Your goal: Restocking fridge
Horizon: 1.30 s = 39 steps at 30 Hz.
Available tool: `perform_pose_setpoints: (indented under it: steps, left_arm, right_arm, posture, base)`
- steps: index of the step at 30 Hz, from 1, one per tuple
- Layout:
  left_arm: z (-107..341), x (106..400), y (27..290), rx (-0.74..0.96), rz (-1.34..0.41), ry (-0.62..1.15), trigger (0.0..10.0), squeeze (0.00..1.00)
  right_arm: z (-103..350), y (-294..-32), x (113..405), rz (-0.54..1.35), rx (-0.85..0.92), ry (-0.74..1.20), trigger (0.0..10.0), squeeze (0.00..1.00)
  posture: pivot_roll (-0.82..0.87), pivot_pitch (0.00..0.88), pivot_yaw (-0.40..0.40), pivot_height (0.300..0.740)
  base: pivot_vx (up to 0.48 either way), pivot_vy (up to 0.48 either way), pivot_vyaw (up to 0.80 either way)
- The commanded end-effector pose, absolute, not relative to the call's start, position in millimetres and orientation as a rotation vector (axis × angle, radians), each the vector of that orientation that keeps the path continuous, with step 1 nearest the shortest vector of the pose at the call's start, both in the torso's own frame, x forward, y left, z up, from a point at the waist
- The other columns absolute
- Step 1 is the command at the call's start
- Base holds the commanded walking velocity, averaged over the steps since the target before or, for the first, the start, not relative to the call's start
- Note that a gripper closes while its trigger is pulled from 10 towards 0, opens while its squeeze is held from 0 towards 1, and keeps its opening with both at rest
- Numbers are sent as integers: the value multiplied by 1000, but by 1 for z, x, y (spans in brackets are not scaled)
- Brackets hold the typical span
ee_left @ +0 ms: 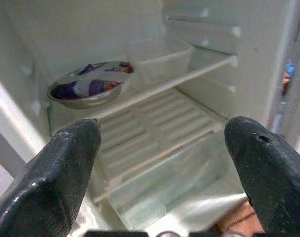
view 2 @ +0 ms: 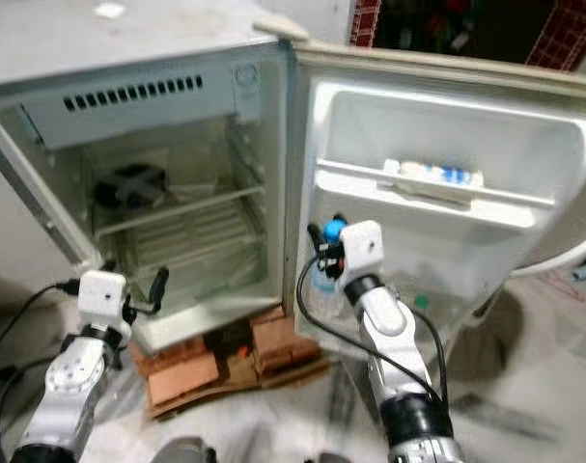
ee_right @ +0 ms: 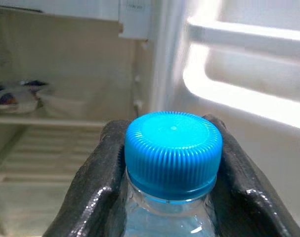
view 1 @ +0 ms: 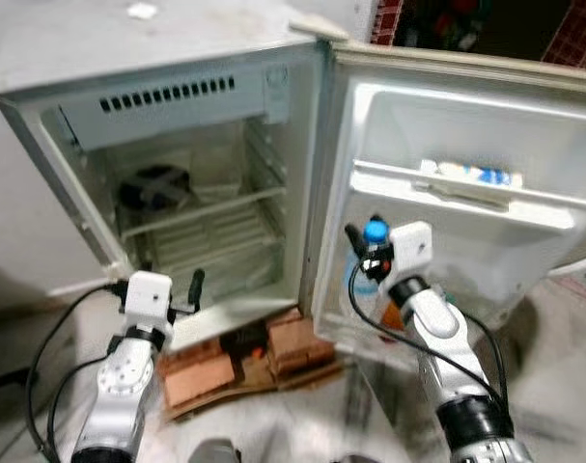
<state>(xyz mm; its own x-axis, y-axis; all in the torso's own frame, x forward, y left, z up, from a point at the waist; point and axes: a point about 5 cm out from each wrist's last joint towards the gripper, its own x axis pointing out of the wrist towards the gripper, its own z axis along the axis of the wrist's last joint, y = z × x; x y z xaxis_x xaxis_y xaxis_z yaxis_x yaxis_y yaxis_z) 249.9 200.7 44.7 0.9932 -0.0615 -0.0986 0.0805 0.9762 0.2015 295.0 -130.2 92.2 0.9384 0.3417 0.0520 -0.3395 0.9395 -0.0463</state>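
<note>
Fridge point(view 1: 41, 106) mouth wide open; lower rack point(ee_left: 154, 128) bare, bowl point(ee_left: 88, 89) and tub point(ee_left: 159, 57) crowd the upper shelf point(ee_left: 189, 74).

Soft motion blur, bright glare on fridge door point(view 1: 466, 125), dim floor

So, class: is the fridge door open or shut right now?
Open. The fridge door is swung wide, exposing its inner racks and the fridge's wire shelf; the right gripper holds a bottle beside it.

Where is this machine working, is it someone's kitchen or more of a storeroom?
Probably a plain room in a home, though I can't be sure it's a kitchen. A small fridge stands open on bricks on a bare floor, holding a covered bowl, and the right tool grips a blue-capped bottle by the door.
</note>
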Motion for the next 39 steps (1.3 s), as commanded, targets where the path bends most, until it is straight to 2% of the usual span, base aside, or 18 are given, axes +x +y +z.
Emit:
perform_pose_setpoints:
  steps: [1, 7, 22, 39]
  left_arm:
    - [47, 249, 206, 218, -62, 83, 10000, 0]
    - [47, 249, 204, 219, -66, 82, 10000, 0]
    - [46, 249, 203, 209, -71, 80, 10000, 0]
    - [45, 245, 212, 215, -54, 92, 10000, 0]
  right_arm:
    - [100, -120, 297, 378, -34, -97, 10000, 0]
    - [99, -119, 297, 378, -39, -93, 10000, 0]
    - [98, -119, 297, 385, -38, -85, 10000, 0]
    - [97, -115, 296, 403, -8, -85, 10000, 0]
  posture:
    - [101, 0, -43, 740]
    - [100, 0, -44, 740]
    - [96, 1, -45, 740]
    - [102, 4, -40, 740]
  base:
    - [0, 0, 0]
    - [0, -114, 0]
    - [0, -469, 0]
    - [0, 0, 0]
